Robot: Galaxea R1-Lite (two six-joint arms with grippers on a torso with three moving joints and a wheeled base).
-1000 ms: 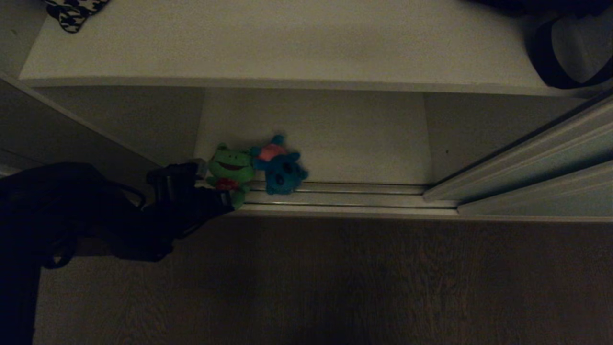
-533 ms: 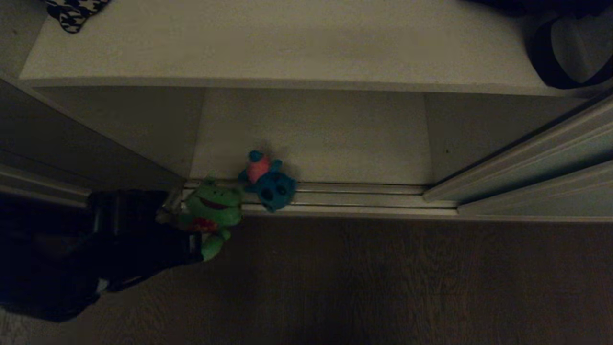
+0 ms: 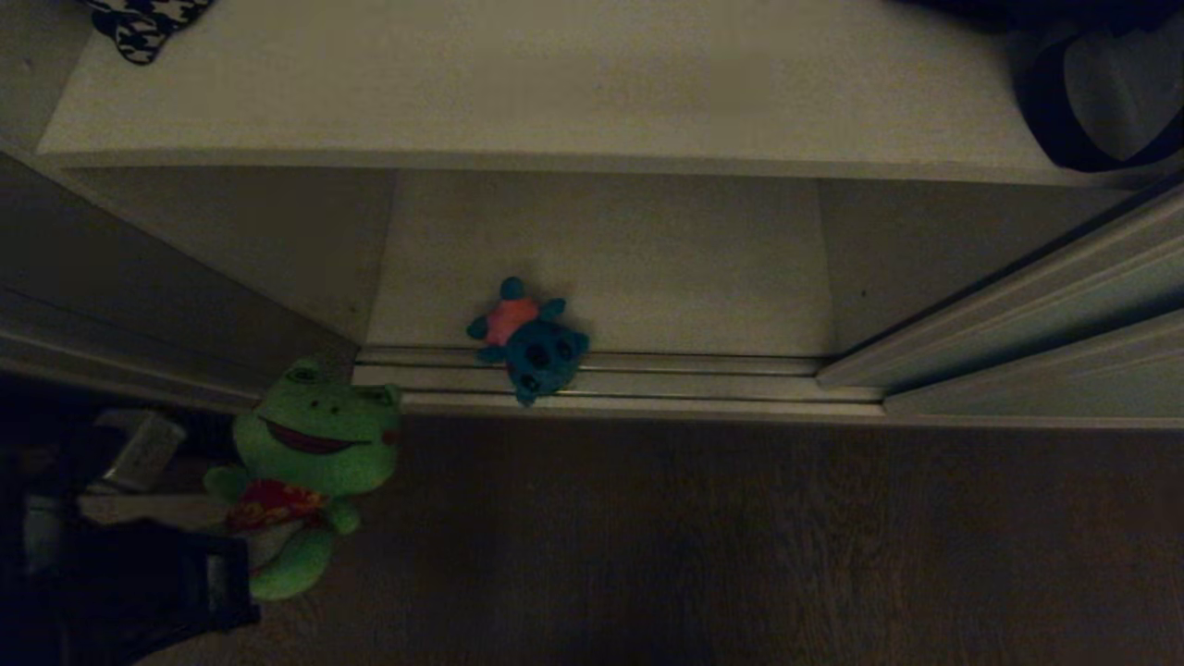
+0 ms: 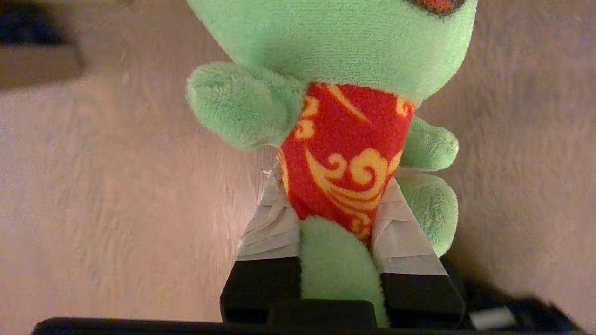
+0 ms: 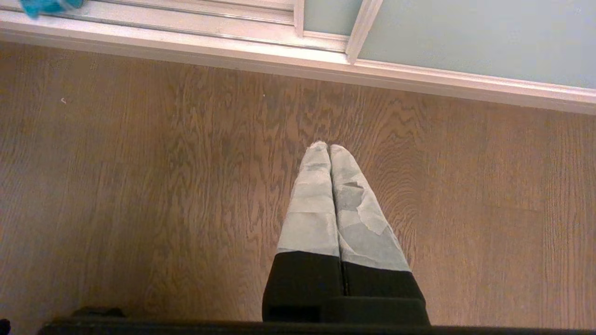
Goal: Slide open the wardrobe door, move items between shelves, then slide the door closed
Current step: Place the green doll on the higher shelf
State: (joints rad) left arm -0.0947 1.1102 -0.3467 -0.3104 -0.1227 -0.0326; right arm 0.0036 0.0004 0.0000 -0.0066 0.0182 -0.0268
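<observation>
Below, at the head view's lower left, the left gripper (image 4: 333, 218) is clamped on a green frog plush (image 3: 301, 462), its taped fingers (image 4: 274, 223) pressing the red patterned torso above the wood floor (image 3: 740, 536). A teal-blue plush toy (image 3: 529, 338) lies across the wardrobe's bottom track (image 3: 666, 375). The sliding wardrobe door (image 3: 1027, 324) stands at right. The right gripper (image 5: 329, 153) hangs over the floor, fingers together.

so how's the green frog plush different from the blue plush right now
The green frog plush is held in the left claw, above the wooden floor; the blue plush lies loose on the wardrobe's bottom track. The frog wears a red patterned top, the blue one has a pink torso. The frog looks larger. Both are small soft toys.
</observation>
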